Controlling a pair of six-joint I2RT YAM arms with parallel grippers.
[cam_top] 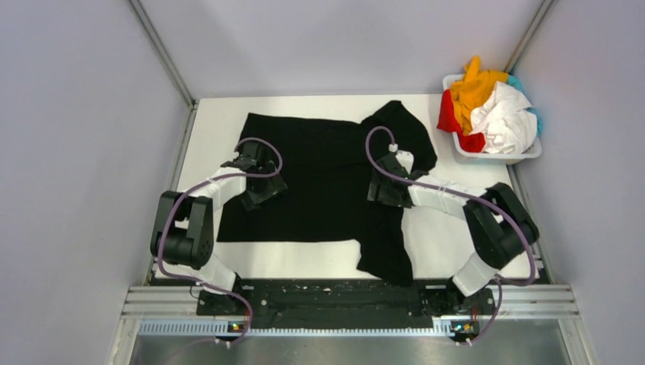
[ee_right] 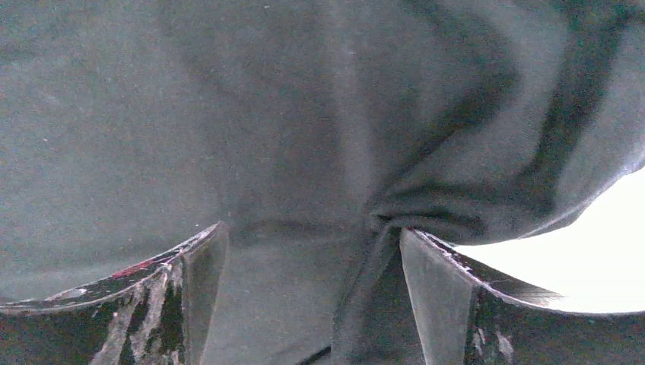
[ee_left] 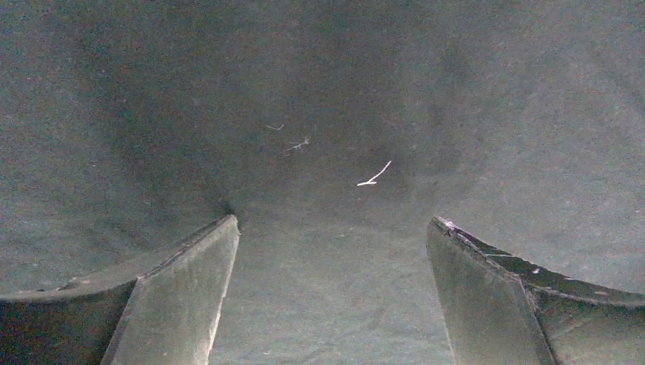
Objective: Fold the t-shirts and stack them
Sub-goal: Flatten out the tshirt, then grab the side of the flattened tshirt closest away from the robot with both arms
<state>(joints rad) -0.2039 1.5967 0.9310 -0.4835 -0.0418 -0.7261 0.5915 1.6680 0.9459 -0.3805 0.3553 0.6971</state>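
Across the middle of the desk: the black t-shirt lies spread out, its left part flat and its right part rumpled into a band.
Far right corner: the basket holds the other t-shirts, orange-yellow, red, white and teal, heaped and unfolded.
Left claw: down on the flat left part of the cloth. Its fingers are spread, with only smooth cloth between them and nothing pinched.
Right claw: low on the rumpled band, fingers spread. A ridge of cloth rises between them, close against one finger, but they are not pressed onto it.
Long axis: the flat part looks roughly square. The rumpled band runs from the far edge toward the near edge, and its near end reaches slightly past that edge.
Pointing: collar and hem cannot be told apart in the dark cloth. A rounded lobe, probably a sleeve, reaches toward the far right corner.
Risk, right side: closing on that ridge would likely catch more than one layer, so a lift could drag the band into a tighter bunch instead of opening it.
Risk, left side: if the left claw presses or slides while the right one pulls, the flat part may wrinkle or skew.
Risk, near edge: the band's near end could slip further off the desk.
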